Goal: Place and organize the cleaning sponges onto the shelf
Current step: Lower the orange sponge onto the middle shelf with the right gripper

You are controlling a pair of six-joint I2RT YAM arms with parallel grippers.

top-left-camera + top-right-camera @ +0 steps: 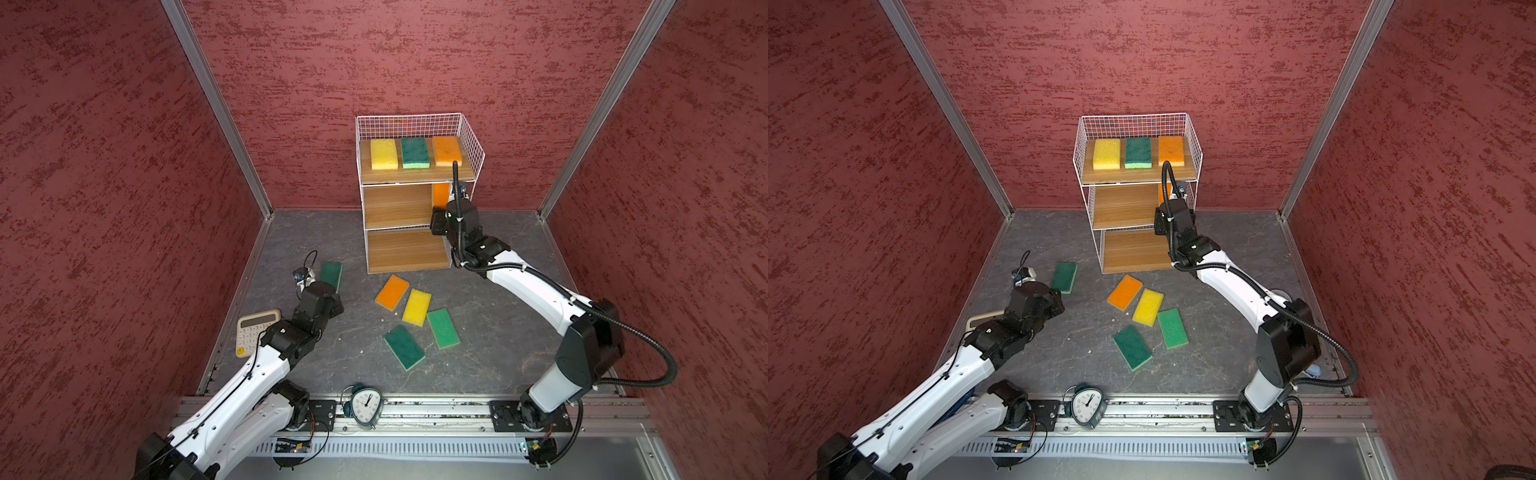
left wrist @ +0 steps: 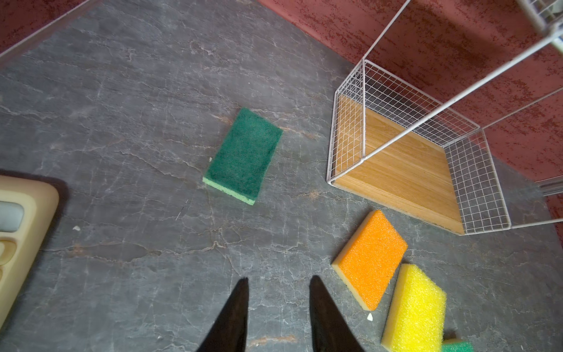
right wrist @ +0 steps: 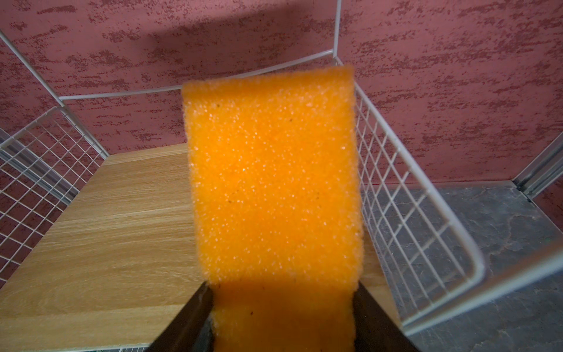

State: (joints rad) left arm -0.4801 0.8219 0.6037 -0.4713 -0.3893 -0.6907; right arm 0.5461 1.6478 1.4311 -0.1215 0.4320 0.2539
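The shelf [image 1: 395, 205] stands upright at the back of the tabletop [image 1: 498, 332], against the rear wall. Its top tier carries three sponges in a row, each apart from its neighbour: the shelved yellow sponge [image 1: 383, 153], the shelved green sponge [image 1: 414, 152] and the shelved orange sponge [image 1: 447, 150]. The right pincer [image 3: 283, 289] is at the right end of the middle tier and is clamped across the width of the held orange sponge [image 3: 274, 183], one jaw on each long edge. This sponge projects forward over the wooden board, just beside the right wire side. Whether it touches the board cannot be determined. The bottom tier carries nothing. The left pincer [image 2: 278, 279] hangs over the tabletop with its jaws apart and nothing between them. The lone dark green sponge [image 2: 243, 155] lies flat ahead of it. In front of the shelf four sponges lie flat and close together: the loose orange sponge [image 1: 392, 292], the loose yellow sponge [image 1: 417, 306], the light green sponge [image 1: 443, 328] and the near dark green sponge [image 1: 404, 347]. A cream calculator [image 1: 253, 330] lies at the left edge of the tabletop. An alarm clock [image 1: 366, 406] lies on the front rail.
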